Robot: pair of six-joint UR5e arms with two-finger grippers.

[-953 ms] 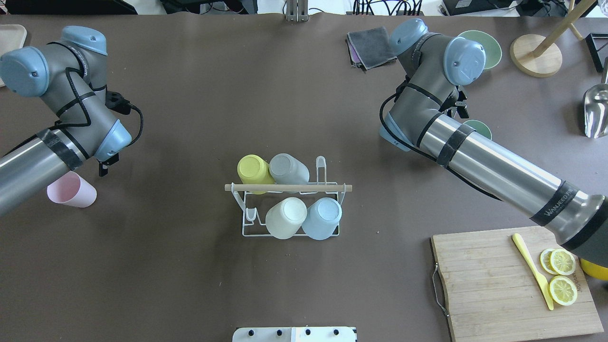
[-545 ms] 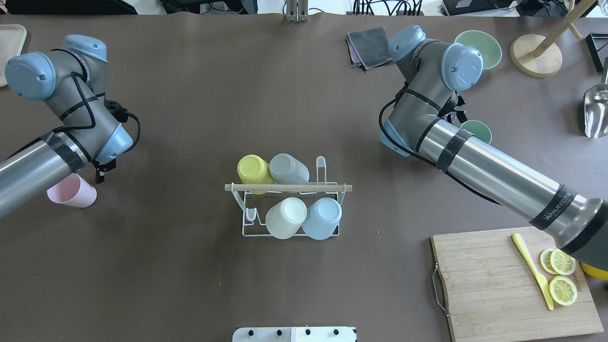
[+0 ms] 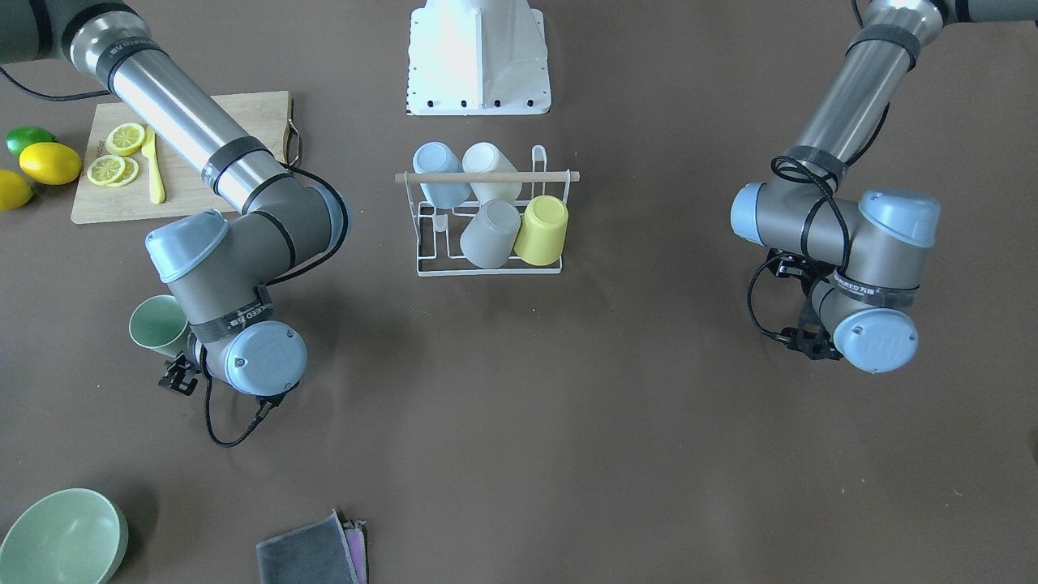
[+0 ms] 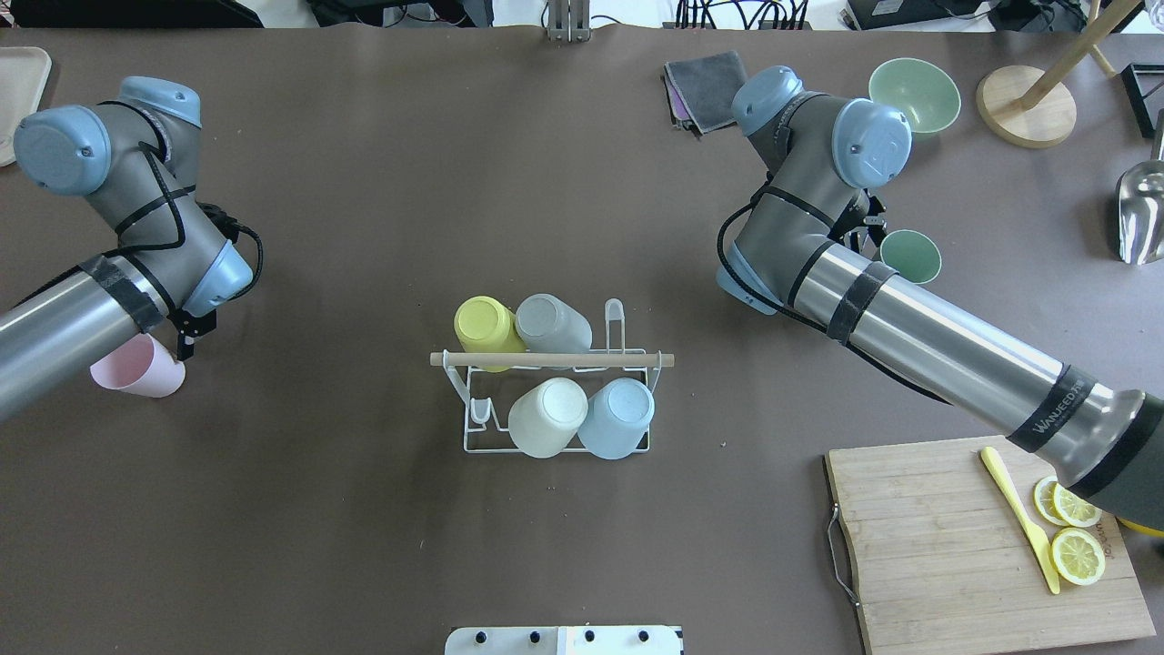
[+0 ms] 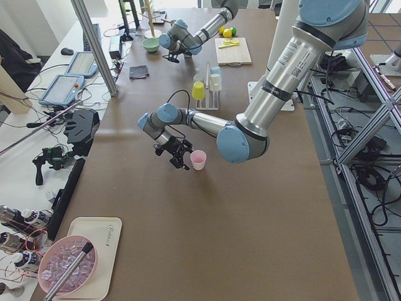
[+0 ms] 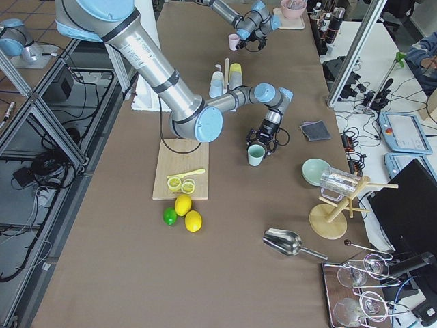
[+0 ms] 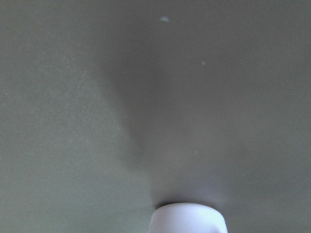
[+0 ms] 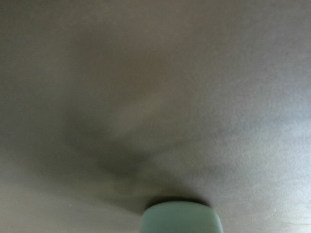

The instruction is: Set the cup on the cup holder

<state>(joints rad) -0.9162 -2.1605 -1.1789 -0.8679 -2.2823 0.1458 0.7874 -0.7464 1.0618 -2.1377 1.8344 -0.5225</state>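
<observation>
Where you look for writing, one word reads clearly: WANJEED, white on the black band [image 4: 1059,401] round the right arm [image 4: 946,341], and again on the wrist bands in the front-facing view. The script on the cream tray [image 5: 108,233] is too small to read.

Your left arm [image 4: 55,323] comes in low from the table's left side, its wrist folded over so that the left gripper [image 4: 188,338] points down just beside the pink cup [image 4: 138,368], which stands on the table. Your right arm reaches diagonally over the corner of the cutting board [image 4: 946,546], its wrist curled so that the right gripper [image 4: 870,227] hangs just beside the green cup [image 4: 910,256], which stands mouth up.

For both grippers, the jaws are wide open.

Well apart from both cups, the cup holder [image 4: 637,359] stands mid-table, carrying a yellow cup [image 4: 486,323], a grey cup [image 4: 551,323], a cream cup [image 4: 546,417] and a light blue cup [image 4: 618,417], all upside down.
</observation>
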